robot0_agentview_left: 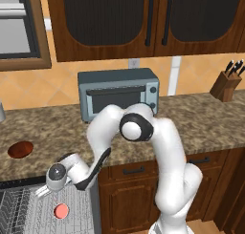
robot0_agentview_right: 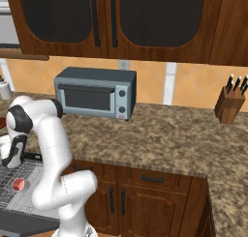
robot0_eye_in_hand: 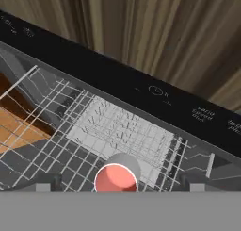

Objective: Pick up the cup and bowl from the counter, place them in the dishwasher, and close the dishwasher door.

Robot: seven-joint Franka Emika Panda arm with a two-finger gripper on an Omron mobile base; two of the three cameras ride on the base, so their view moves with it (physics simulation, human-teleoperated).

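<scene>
At the far left of the tabletop [robot0_agentview_left: 43, 128], close to its front edge, the bowl [robot0_agentview_left: 20, 149] sat untouched, so that half of the carrying job appeared not yet begun. Below that edge the dishwasher [robot0_agentview_left: 9, 184] stood open with its wire rack [robot0_agentview_left: 76, 214] exposed, and the cup [robot0_agentview_left: 61, 210] rested upright on the rack, pink inside facing up, toward the rack's right side in the left base view. Just above it hung the tool [robot0_eye_in_hand: 116, 191], its two dark tips spread wide on either side of the cup in the hand view and touching nothing, so the cup looked released and delivered. The dark control strip of the dishwasher door [robot0_eye_in_hand: 141, 91] ran across the hand view beyond the rack, which suggested the door was folded down. Further right on the tabletop stood a grey toaster oven [robot0_agentview_left: 118, 92] and, near the right end, a knife block [robot0_agentview_left: 227, 85]. Left to do, by this reading: fetch the bowl, rack it, and shut the door.
</scene>
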